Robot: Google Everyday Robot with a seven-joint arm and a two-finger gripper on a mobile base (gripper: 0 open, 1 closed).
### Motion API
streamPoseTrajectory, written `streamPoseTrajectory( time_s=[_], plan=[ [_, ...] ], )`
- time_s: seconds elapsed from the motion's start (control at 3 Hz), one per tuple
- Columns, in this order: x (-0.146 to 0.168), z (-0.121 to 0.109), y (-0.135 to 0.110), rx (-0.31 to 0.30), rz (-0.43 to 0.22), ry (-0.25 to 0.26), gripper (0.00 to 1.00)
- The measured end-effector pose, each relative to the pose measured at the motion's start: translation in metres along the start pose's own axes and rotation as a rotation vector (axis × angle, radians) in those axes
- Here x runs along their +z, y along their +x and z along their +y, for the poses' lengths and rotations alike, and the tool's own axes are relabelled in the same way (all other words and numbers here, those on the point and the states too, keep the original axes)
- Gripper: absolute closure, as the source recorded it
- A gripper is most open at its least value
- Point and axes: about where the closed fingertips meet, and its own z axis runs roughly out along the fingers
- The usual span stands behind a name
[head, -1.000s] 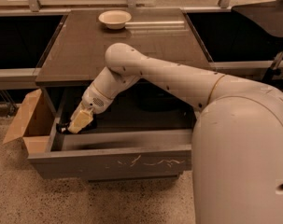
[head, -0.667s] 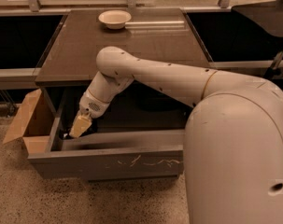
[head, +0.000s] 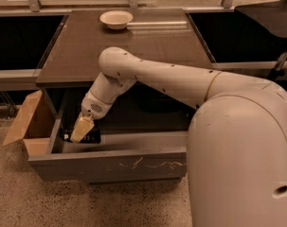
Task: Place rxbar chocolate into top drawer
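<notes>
Since a second ago my elbow has swung a little to the left and my gripper (head: 80,130) has sunk slightly deeper into the left end of the wide, shallow grey top drawer (head: 110,165), which stands pulled out below the dark brown desk (head: 86,46). The gripper hangs pointing down and to the left, just inside the drawer's left wall. The small flat near-black wrapped rxbar chocolate (head: 92,136) shows as a dark shape right at the gripper's tip, inside the drawer at its left end. I cannot tell whether the gripper is clamped on the bar or has let go of it. White scratch marks run across the drawer's front panel. A cream round bowl (head: 116,19) sits at the far edge of the desk, well apart from my arm. An open brown cardboard box (head: 25,123) stands on the floor just beside the drawer's left side.
</notes>
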Motion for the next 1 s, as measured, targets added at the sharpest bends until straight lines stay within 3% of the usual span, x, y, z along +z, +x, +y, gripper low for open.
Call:
streamPoseTrajectory(
  time_s=[0.33, 0.67, 1.0],
  plan=[
    [0.000, 0.000, 0.000, 0.000, 0.000, 0.000, 0.00],
    [-0.002, 0.001, 0.002, 0.002, -0.006, 0.003, 0.00],
    [-0.018, 0.008, 0.018, 0.017, -0.057, 0.022, 0.00]
  ],
)
